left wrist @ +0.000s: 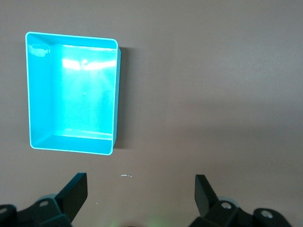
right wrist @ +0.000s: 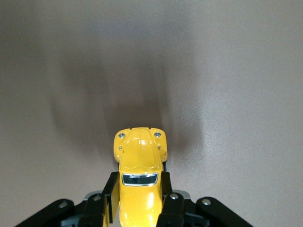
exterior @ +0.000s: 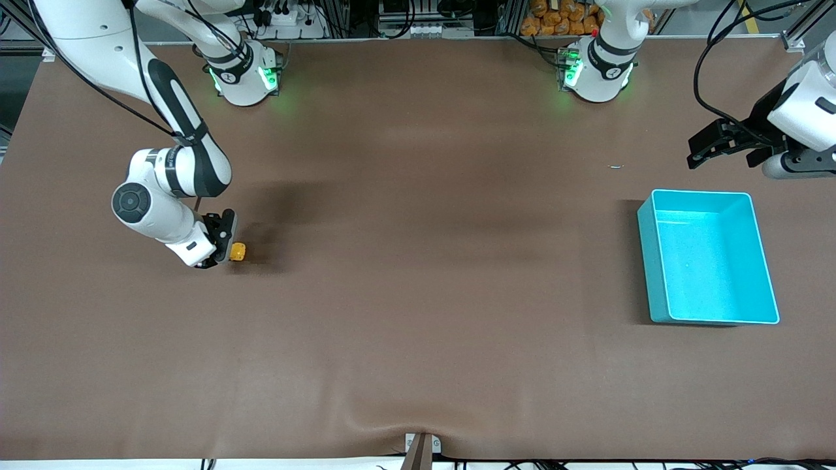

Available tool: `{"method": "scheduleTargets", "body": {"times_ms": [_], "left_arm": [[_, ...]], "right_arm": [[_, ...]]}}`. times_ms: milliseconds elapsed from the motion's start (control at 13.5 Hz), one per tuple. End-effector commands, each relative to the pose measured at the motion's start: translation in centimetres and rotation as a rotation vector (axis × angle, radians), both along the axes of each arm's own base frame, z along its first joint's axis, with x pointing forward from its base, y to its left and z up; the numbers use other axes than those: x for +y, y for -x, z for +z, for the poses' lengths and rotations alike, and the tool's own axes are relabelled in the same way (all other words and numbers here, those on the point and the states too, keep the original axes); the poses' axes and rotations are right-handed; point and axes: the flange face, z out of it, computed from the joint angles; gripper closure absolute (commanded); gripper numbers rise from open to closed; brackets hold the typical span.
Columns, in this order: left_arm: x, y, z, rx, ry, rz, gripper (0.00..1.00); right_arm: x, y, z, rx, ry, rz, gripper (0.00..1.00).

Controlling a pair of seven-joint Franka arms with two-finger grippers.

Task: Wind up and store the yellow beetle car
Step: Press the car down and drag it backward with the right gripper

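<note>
The brown table [exterior: 418, 294] was smooth and matte. The turquoise bin [exterior: 708, 258], a glossy rectangular box, stood toward my left arm's end. My left gripper [left wrist: 141, 194] waited above the table with fingers spread apart. My front and right wrist views showed my right gripper [right wrist: 138, 189] low on the table, clamping the rounded, shiny yellow beetle car [right wrist: 138, 177].
</note>
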Motion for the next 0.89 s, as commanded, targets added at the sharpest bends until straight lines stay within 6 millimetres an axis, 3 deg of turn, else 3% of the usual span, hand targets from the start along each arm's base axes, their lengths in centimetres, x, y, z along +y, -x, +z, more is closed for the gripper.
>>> {"method": "scheduleTargets", "body": {"times_ms": [0,816], "left_arm": [[-0.6,0.7,0.8,0.001,0.017,-0.001,0.00],[0.0,0.8,1.0,0.001,0.007,0.013,0.00]], "right_arm": [[-2.1,-0.4,-3.5,0.017,-0.003,0.017,0.78],[-5.0,-0.9,-3.2,0.007,-0.008,0.043,0.77]]}}
